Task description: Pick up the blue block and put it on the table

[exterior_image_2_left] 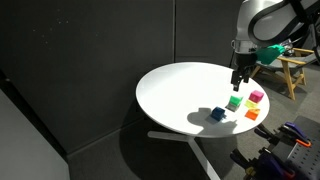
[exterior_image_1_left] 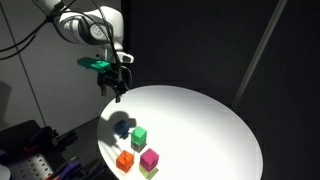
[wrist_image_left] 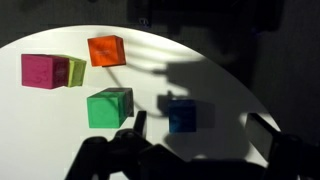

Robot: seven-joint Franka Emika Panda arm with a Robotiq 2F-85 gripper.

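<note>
The blue block (exterior_image_1_left: 122,127) (exterior_image_2_left: 218,115) is a small dark blue cube lying in shadow on the round white table (exterior_image_1_left: 210,120) (exterior_image_2_left: 170,90). In the wrist view the blue block (wrist_image_left: 182,116) sits between the two dark fingers, far below them. My gripper (exterior_image_1_left: 118,90) (exterior_image_2_left: 238,82) (wrist_image_left: 198,128) is open and empty. It hangs well above the table, over the group of cubes. A green cube (exterior_image_1_left: 139,135) (exterior_image_2_left: 234,102) (wrist_image_left: 109,107) stands right beside the blue block.
A magenta cube (exterior_image_1_left: 149,158) (exterior_image_2_left: 256,97) (wrist_image_left: 43,70) sits on top of a yellow-green cube (wrist_image_left: 73,72). An orange cube (exterior_image_1_left: 125,160) (exterior_image_2_left: 251,114) (wrist_image_left: 105,50) lies near the table's edge. A wooden chair (exterior_image_2_left: 292,70) is behind the arm. Dark walls surround the table.
</note>
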